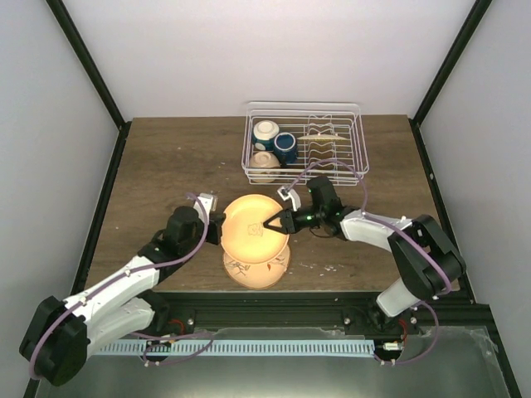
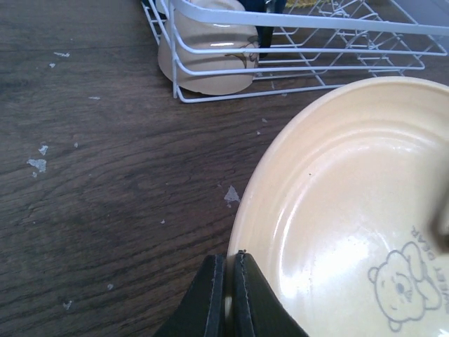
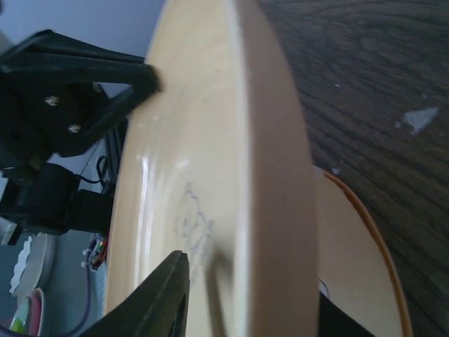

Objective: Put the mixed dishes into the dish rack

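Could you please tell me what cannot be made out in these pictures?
Top view: most of the orange plate lies hidden under the lifted cream plate.
Left wrist view: the frame edges cut off the cream plate and the dish rack.
Right wrist view: the plate's printed figure is blurred and too faint to read.

The pale yellow plate (image 2: pixel 330 210) carries a bear drawing (image 2: pixel 398 286) lettered "SWEET BEAR".

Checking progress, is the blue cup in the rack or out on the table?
In. The blue cup sits inside the dish rack, at its left end.
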Tool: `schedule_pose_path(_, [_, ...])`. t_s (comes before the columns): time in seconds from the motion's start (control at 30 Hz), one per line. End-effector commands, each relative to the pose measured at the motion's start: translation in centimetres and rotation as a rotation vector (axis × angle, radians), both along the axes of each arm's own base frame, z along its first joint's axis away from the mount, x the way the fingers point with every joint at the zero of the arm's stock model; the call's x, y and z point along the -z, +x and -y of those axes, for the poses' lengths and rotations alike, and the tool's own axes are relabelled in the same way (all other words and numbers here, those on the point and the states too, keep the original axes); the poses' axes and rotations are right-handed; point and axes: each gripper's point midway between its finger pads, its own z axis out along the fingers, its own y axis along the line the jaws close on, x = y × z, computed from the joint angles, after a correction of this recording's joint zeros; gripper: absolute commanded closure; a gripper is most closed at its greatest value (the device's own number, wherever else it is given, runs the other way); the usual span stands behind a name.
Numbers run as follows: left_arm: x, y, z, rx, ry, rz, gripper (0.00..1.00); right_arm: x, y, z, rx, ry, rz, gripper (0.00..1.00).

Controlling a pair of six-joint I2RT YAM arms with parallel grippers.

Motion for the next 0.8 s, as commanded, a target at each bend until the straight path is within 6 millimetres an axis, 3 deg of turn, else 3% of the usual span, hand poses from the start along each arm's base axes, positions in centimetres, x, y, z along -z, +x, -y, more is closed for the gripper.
schedule_pose_path(0.0, [-2.5, 0.7, 0.4, -0.002, -0.045, 0.071, 0.96, -1.8, 0.2, -0.9, -0.034, 0.025, 0.050, 0.75])
schedule_pose_path(0.17, [-2.7, 0.7, 0.1, -0.014, -0.041, 0.079, 0.87, -1.9, 0.8, -0.4, -0.006, -0.028, 0.088, 0.84])
schedule_pose_path(0.37, [-3.4, 0.7, -0.4, -0.038, -0.032, 0.086, 0.57, -3.6, 2.2, -0.2, 0.022, -0.076, 0.179, 0.99])
schedule_pose_path(0.5, [-4.5, 0.8, -1.1, -0.070, -0.027, 0.102, 0.48, -5.4, 3.0, 0.0, 0.023, -0.113, 0.270, 0.99])
schedule_pose_path(0.63, [-6.4, 0.5, -2.2, -0.111, -0.024, 0.134, 0.43, -8.2, 3.8, 1.3, 0.039, -0.191, 0.439, 0.99])
schedule_pose_path(0.77, [-9.1, -0.2, -3.4, -0.147, -0.054, 0.177, 0.40, -13.5, 4.6, 4.4, 0.161, -0.262, 0.730, 0.99])
